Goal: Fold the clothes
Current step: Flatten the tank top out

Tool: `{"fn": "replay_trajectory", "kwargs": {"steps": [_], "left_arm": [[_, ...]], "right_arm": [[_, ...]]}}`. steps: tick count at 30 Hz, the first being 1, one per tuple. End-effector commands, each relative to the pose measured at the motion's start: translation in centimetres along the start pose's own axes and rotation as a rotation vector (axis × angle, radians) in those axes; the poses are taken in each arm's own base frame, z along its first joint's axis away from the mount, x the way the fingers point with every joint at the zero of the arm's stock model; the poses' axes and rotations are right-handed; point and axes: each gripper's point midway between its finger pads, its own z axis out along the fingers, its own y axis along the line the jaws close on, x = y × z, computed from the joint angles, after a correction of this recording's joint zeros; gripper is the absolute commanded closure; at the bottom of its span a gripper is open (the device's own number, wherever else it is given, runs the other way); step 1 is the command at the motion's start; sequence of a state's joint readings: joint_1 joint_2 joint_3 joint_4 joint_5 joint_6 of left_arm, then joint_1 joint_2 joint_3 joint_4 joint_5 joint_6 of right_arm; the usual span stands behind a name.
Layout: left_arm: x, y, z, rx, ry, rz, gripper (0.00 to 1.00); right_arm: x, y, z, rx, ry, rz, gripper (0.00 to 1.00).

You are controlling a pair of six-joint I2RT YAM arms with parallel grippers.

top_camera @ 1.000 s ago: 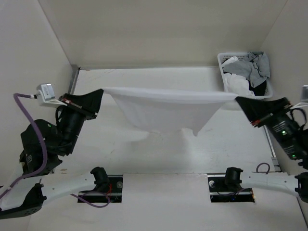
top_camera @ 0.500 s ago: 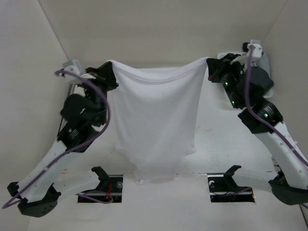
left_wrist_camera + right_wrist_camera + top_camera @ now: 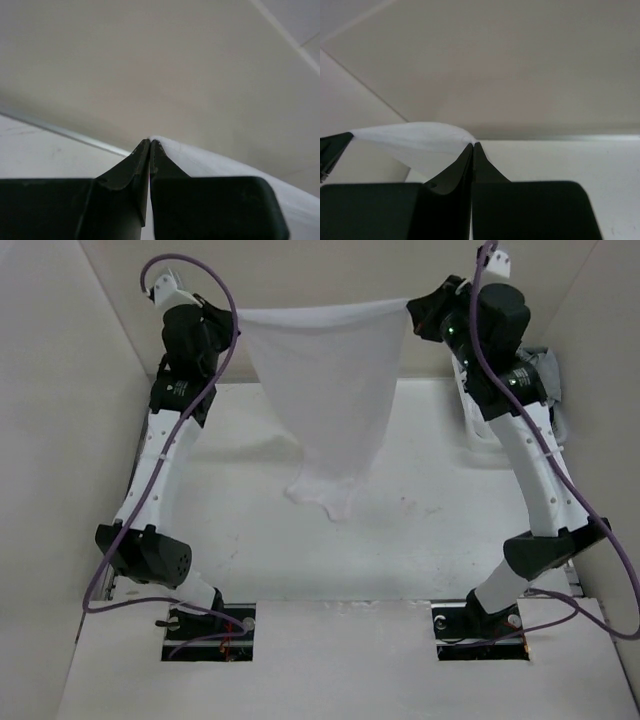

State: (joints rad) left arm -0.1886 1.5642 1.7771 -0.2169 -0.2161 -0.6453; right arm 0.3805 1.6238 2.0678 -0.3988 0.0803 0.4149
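Both arms extended toward back wall since half a second ago; garment carried along, its lower tip drawn away from near edge.
- Left gripper: jaws pinched together on upper left corner of white garment.
- Right gripper: jaws pinched together on upper right corner.
- Top hem: stretched between grippers, slight sag.
- Fabric: hangs as tapering sheet; narrow lower end bunched on table near centre.
- Wrist views: fingertips closed on thin fabric edge.
- Basket: far right, mostly hidden behind right arm.
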Motion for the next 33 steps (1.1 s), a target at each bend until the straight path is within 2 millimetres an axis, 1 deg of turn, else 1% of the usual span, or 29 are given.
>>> {"fn": "replay_trajectory", "kwargs": {"steps": [1, 3, 4, 5, 7, 9, 11, 13, 15, 16, 18, 19, 20, 21, 22, 23, 24, 26, 29, 31, 33], "left_arm": [[-9.1, -5.8, -3.6, 0.180, -0.160, -0.059, 1.00], [-10.2, -6.1, -4.0, 0.189, -0.183, -0.057, 1.00], [-10.5, -6.2, -4.2, 0.193, -0.187, -0.052, 1.00], [-10.7, -6.2, -4.3, 0.197, -0.193, -0.048, 1.00], [-10.6, -6.4, -4.6, 0.197, -0.193, -0.029, 1.00], [-10.1, -6.4, -4.8, 0.196, -0.183, -0.011, 1.00], [-8.9, -6.2, -5.4, 0.192, -0.164, -0.002, 1.00], [-6.7, -5.5, -6.2, 0.178, -0.137, 0.015, 1.00], [-3.7, -4.4, -7.8, 0.163, -0.103, 0.032, 1.00], [-1.8, -3.4, -8.6, 0.150, -0.083, 0.042, 1.00], [2.4, -0.7, -10.7, 0.112, -0.023, 0.051, 0.99], [4.5, 1.0, -12.0, 0.092, 0.008, 0.056, 0.99], [6.2, 2.5, -13.0, 0.069, 0.031, 0.056, 0.99], [8.9, 4.7, -14.7, 0.037, 0.073, 0.050, 0.99], [10.6, 6.0, -15.8, 0.021, 0.102, 0.052, 0.99], [12.6, 7.9, -17.2, -0.008, 0.142, 0.062, 0.99], [14.1, 9.8, -18.7, -0.037, 0.181, 0.077, 0.99], [15.7, 13.0, -21.5, -0.099, 0.228, 0.092, 0.99], [17.3, 16.0, -25.2, -0.162, 0.302, 0.064, 0.99], [18.8, 17.5, -27.3, -0.200, 0.371, 0.044, 1.00], [19.9, 18.5, -29.0, -0.233, 0.427, 0.026, 1.00]], "right_arm": [[-8.6, 3.8, -4.0, -0.109, -0.177, -0.003, 1.00], [-9.2, 4.0, -4.2, -0.104, -0.181, -0.017, 1.00], [-9.2, 3.9, -4.3, -0.099, -0.177, -0.020, 1.00], [-8.9, 3.6, -4.2, -0.087, -0.165, -0.023, 1.00], [-7.9, 2.9, -4.3, -0.069, -0.140, -0.022, 1.00], [-6.8, 1.9, -4.7, -0.041, -0.120, -0.017, 1.00], [-5.3, 0.8, -5.7, -0.008, -0.103, -0.013, 1.00], [-3.0, -0.8, -6.8, 0.027, -0.092, -0.012, 1.00], [0.7, -1.9, -8.3, 0.039, -0.041, 0.008, 1.00], [2.8, -2.1, -9.3, 0.035, -0.009, 0.015, 1.00], [7.7, -3.0, -11.2, 0.041, 0.059, 0.023, 1.00], [10.2, -3.6, -12.3, 0.052, 0.095, 0.028, 1.00], [12.3, -4.0, -13.1, 0.058, 0.125, 0.031, 1.00], [15.4, -4.7, -14.7, 0.071, 0.171, 0.037, 1.00], [17.4, -5.1, -15.5, 0.078, 0.205, 0.042, 1.00], [20.0, -5.5, -16.8, 0.083, 0.250, 0.052, 1.00], [22.5, -5.6, -18.2, 0.075, 0.298, 0.072, 1.00], [27.4, -5.3, -21.1, 0.038, 0.407, 0.114, 1.00], [34.0, -4.4, -25.9, -0.011, 0.578, 0.191, 1.00], [37.4, -3.8, -29.2, -0.034, 0.679, 0.232, 1.00], [39.3, -3.0, -31.9, -0.059, 0.753, 0.273, 1.00]]}}
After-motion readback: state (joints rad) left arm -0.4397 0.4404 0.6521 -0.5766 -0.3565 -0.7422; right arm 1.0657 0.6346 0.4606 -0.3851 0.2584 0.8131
